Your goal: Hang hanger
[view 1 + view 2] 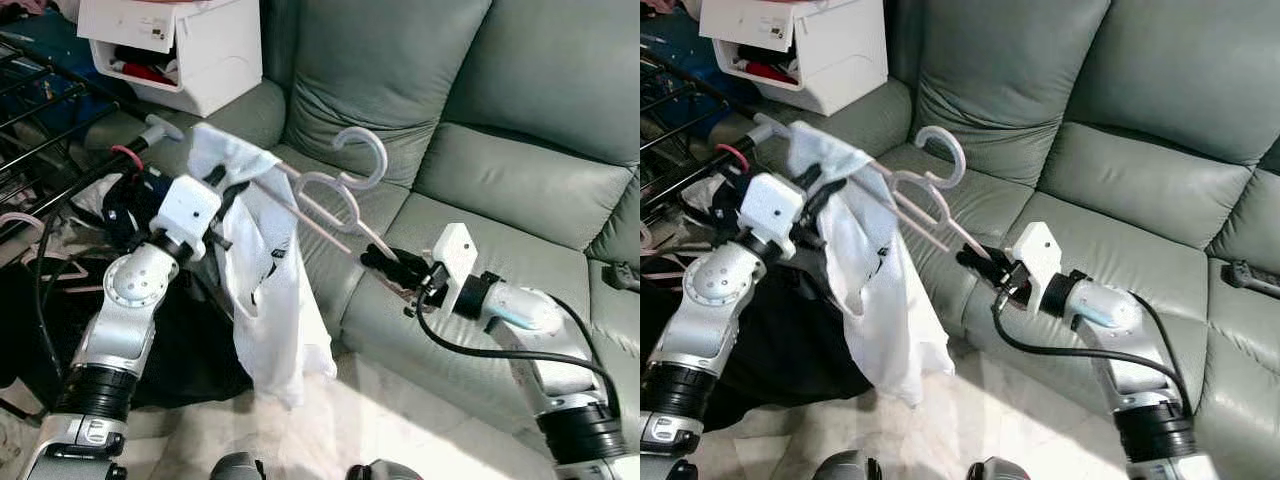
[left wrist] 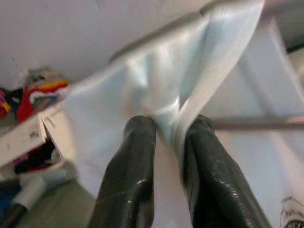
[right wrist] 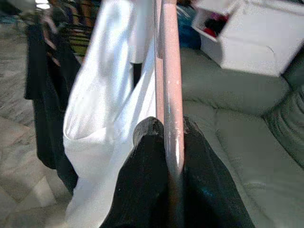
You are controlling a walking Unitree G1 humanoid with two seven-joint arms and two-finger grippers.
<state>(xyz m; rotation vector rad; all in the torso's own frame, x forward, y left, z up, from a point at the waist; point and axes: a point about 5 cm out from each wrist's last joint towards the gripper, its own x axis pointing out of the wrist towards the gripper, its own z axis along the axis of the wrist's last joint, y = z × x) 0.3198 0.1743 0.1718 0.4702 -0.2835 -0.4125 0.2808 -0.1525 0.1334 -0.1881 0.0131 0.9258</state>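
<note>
Pink hanger [image 1: 330, 200] is held in the air over the grey sofa [image 1: 500, 120] — its one end is pinched by the right claw [image 1: 385, 262]. White garment [image 1: 262, 290] draped on the other end is gripped by the left claw [image 2: 166, 142], pressed on a fold.

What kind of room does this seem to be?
Probably a home living room used for laundry: a grey-green sofa, a black drying rack, and a white garment on a pink hanger held by both grippers.

Sofa [image 1: 500, 200] ahead, storage box [image 1: 190, 50] behind its left arm, drying rack [image 1: 40, 130] at left.
</note>
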